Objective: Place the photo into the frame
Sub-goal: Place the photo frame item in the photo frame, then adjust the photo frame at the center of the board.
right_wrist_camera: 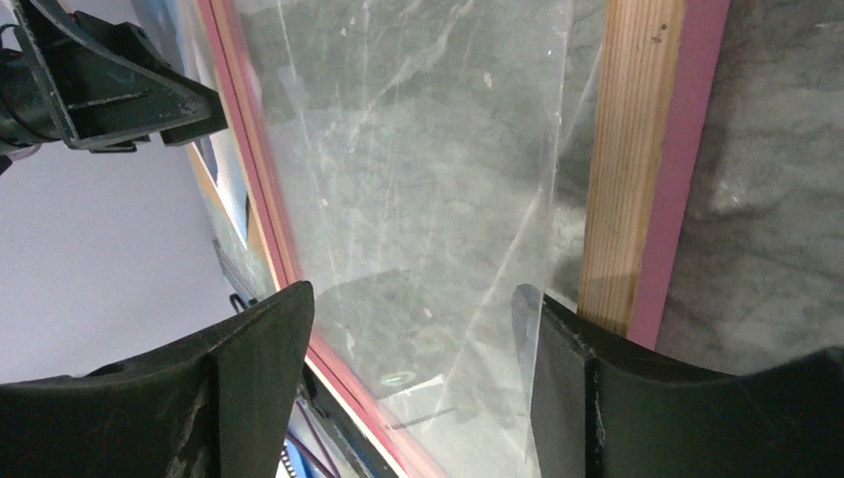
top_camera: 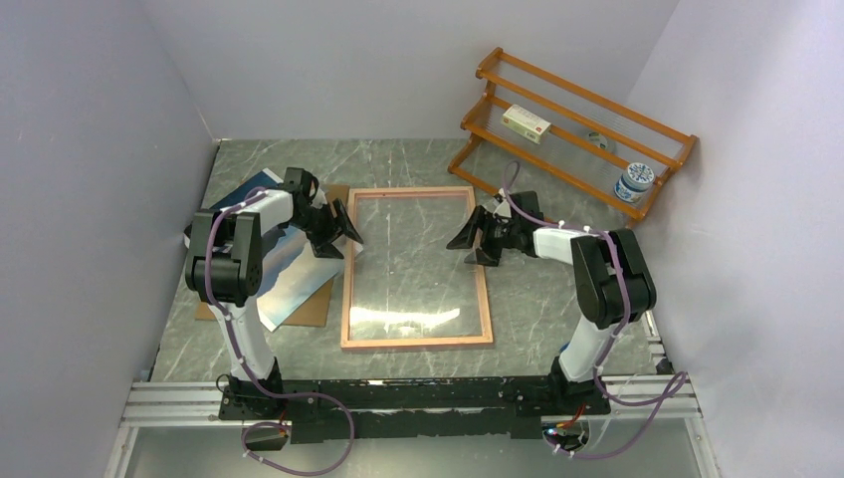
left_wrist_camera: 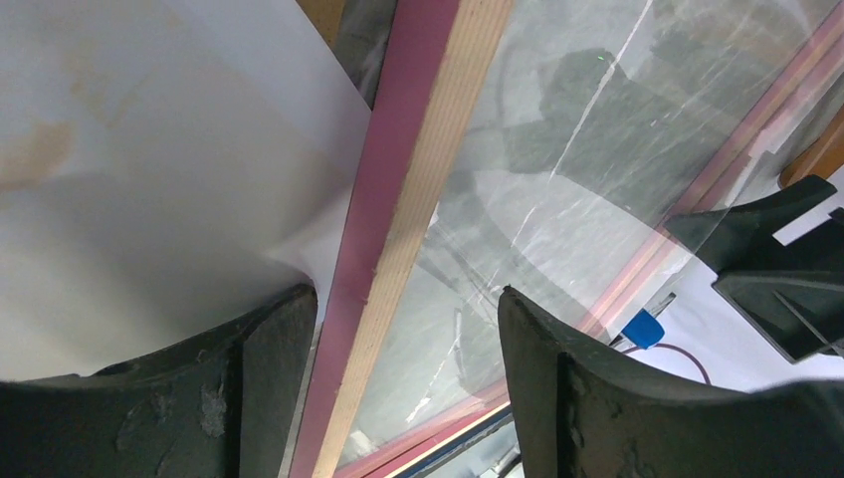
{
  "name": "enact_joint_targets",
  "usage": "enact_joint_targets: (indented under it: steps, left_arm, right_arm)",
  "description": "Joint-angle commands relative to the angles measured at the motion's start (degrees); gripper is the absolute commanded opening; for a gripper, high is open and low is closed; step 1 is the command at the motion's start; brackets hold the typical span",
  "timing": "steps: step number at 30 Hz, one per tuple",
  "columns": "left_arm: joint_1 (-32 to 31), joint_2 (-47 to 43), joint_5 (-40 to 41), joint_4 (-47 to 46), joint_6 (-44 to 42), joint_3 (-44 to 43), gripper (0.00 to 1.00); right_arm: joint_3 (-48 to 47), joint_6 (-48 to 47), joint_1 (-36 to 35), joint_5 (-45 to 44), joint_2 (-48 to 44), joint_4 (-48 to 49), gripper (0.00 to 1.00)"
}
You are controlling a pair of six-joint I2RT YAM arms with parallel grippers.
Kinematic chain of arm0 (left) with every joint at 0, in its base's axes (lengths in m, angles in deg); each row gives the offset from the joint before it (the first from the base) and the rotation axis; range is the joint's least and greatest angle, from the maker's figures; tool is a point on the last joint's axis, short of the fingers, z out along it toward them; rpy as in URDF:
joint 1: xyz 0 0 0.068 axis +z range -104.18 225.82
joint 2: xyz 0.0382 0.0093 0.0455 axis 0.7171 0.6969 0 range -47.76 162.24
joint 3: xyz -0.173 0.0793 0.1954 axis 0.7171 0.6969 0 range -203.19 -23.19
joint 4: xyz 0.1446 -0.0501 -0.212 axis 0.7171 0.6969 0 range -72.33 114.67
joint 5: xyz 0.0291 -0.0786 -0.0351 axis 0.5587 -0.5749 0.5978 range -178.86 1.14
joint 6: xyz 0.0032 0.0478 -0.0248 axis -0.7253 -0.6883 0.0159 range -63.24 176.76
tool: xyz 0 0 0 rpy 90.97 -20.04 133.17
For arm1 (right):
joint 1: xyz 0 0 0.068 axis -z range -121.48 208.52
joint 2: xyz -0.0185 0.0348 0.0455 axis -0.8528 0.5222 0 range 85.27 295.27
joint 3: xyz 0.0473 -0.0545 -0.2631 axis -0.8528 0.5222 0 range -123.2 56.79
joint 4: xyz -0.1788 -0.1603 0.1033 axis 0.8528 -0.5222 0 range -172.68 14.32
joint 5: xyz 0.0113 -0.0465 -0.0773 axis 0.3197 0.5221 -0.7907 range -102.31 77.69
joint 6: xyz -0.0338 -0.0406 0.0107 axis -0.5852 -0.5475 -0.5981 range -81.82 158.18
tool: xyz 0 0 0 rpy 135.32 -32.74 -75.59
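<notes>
1. Across the middle of the table (top_camera: 557, 329) the frame (top_camera: 416, 342) lies flat, wood-coloured face up and pink on its outer sides.
2. At the far right corner the orange rack (top_camera: 572, 124) stands against the wall.
3. Inside the frame lies a clear sheet (top_camera: 418, 259), and the table's marbling shows through it.
4. Toward the left edge, a brown board (top_camera: 316, 311) lies flat just beside the frame's left rail.
5. On that board rests the photo (top_camera: 294, 274), outside the frame and partly hidden under my left arm. One corner comes close to the left rail.
6. My left gripper (left_wrist_camera: 408, 329) is open and holds nothing. It straddles the left rail, with one finger over the photo and the other over the sheet.
7. My right gripper (right_wrist_camera: 423, 329) is also open and empty. It sits low over the sheet, just inside the right rail and opposite the left one.
8. A small box (top_camera: 527, 122) sits on the rack's middle shelf.
9. A white jar (top_camera: 634, 182) stands at the rack's lower right end.
</notes>
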Motion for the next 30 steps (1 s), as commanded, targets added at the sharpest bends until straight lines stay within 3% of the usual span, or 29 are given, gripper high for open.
enact_joint_targets:
  steps: [1, 11, 24, 30]
  left_arm:
    - [0.2, 1.4, 3.3, 2.0, -2.2, -1.0, 0.74]
    - [0.2, 1.3, 3.0, 3.8, -2.0, -1.7, 0.77]
    - [-0.3, 0.0, -12.5, -3.7, -0.9, 1.9, 0.75]
    - [-2.7, -0.5, -15.2, -4.8, -1.4, 2.2, 0.75]
  right_arm:
    - [-4.2, -4.7, 0.0, -4.0, -5.2, -9.9, 0.78]
    - [-7.6, -9.3, 0.0, -19.4, -10.8, -25.5, 0.8]
    - [-3.9, -6.8, 0.0, -20.0, -8.7, -20.8, 0.8]
    - [-3.8, -5.6, 0.0, -24.7, -11.7, -22.6, 0.78]
